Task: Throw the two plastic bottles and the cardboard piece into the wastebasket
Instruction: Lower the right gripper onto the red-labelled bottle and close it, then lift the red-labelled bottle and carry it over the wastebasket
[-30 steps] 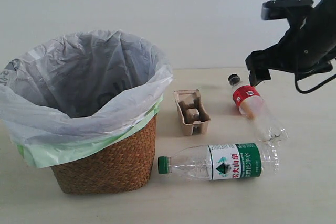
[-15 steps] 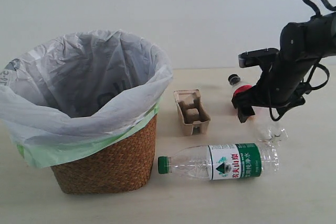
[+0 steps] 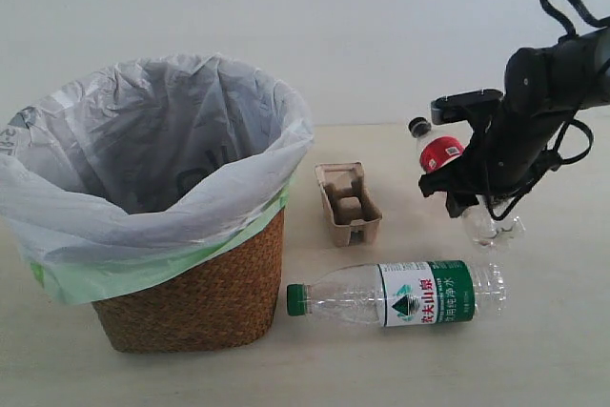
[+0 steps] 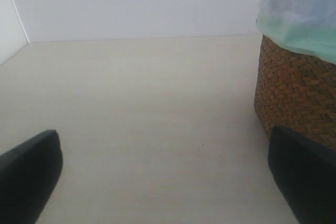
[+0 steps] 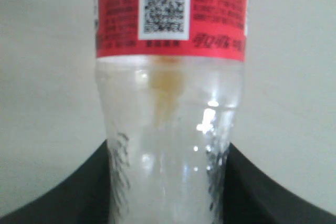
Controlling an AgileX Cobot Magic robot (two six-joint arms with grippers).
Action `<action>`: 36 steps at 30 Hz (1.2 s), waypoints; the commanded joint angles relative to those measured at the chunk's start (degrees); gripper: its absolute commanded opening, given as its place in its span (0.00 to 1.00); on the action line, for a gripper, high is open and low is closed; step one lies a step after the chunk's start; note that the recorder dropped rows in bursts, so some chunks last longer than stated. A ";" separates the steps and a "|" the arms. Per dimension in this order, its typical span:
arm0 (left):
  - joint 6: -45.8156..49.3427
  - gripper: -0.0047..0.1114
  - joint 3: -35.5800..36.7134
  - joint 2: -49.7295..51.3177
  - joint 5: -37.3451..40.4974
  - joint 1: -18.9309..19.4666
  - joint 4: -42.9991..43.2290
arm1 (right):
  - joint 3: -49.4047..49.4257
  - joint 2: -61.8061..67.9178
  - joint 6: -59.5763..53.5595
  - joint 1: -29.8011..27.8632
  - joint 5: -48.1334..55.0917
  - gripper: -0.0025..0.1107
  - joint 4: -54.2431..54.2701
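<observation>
The red-label bottle (image 3: 440,152) with its black cap (image 3: 417,126) is tilted, cap end up off the table and base (image 3: 491,228) low. My right gripper (image 3: 467,193) is shut on its clear lower body (image 5: 168,156), black fingers (image 5: 68,192) pressed to both sides. The green-cap bottle (image 3: 400,295) lies on its side at the front, cap toward the wastebasket (image 3: 191,302). The cardboard piece (image 3: 348,202) sits between basket and bottles. My left gripper (image 4: 168,182) is open over bare table, beside the wicker wall (image 4: 299,93); the exterior view does not show it.
The crinkled white bag (image 3: 143,159) over a pale green one spreads wide past the basket rim. A pale wall stands behind the table (image 3: 534,350). A black cable loop (image 3: 562,7) hangs off the right arm.
My right arm came down onto the red-label bottle and shut on it. The bottle's cap end has since risen off the table. Nothing else moved.
</observation>
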 commanded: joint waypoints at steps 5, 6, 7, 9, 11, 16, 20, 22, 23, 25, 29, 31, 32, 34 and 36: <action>-0.50 0.97 -0.21 -0.18 -0.42 -0.29 -0.12 | -0.31 -13.00 -0.61 -0.16 -1.75 0.02 -1.09; -0.50 0.97 -0.21 -0.18 -0.42 -0.29 -0.12 | -0.31 -14.36 -0.61 -0.16 -2.28 0.02 -1.09; -0.50 0.97 -0.21 -0.18 -0.42 -0.29 -0.12 | -0.31 -16.06 -0.49 -0.16 -3.04 0.02 -1.09; -0.50 0.97 -0.21 -0.18 -0.42 -0.29 -0.12 | -0.31 -19.56 -0.49 -0.16 -5.02 0.02 -0.57; -0.50 0.97 -0.21 -0.18 -0.42 -0.29 -0.12 | -0.31 -22.95 -0.49 -0.16 -7.17 0.02 0.38; -0.50 0.97 -0.21 -0.18 -0.42 -0.29 -0.12 | -0.31 -28.87 -0.49 -0.16 -11.42 0.02 0.38; -0.50 0.97 -0.21 -0.18 -0.42 -0.29 -0.12 | -0.31 -31.90 -0.49 -0.16 -13.42 0.02 6.94; -0.50 0.97 -0.21 -0.18 -0.42 -0.29 -0.12 | -0.42 -32.75 -2.06 -0.02 -14.23 0.02 12.52; -0.50 0.97 -0.21 -0.18 -0.42 -0.29 -0.12 | -0.40 -32.79 -2.97 0.50 -14.23 0.02 14.34; -0.50 0.97 -0.21 -0.18 -0.42 -0.29 -0.12 | -0.40 -32.79 -4.15 2.23 -14.23 0.02 17.58; -0.50 0.97 -0.21 -0.18 -0.42 -0.29 -0.12 | -0.40 -31.56 -5.71 7.99 -14.09 0.02 18.55; -0.50 0.97 -0.21 -0.18 -0.42 -0.29 -0.12 | -0.40 -30.70 -5.81 10.78 -12.93 0.02 18.55; -0.50 0.97 -0.21 -0.18 -0.42 -0.29 -0.12 | -0.40 -30.53 -5.81 12.22 -12.09 0.02 18.70; -0.50 0.97 -0.21 -0.18 -0.42 -0.29 -0.12 | -0.40 -30.17 -5.81 15.05 -9.83 0.02 20.38; -0.50 0.97 -0.21 -0.18 -0.42 -0.29 -0.12 | -0.40 -30.11 -6.62 17.49 -8.21 0.02 22.90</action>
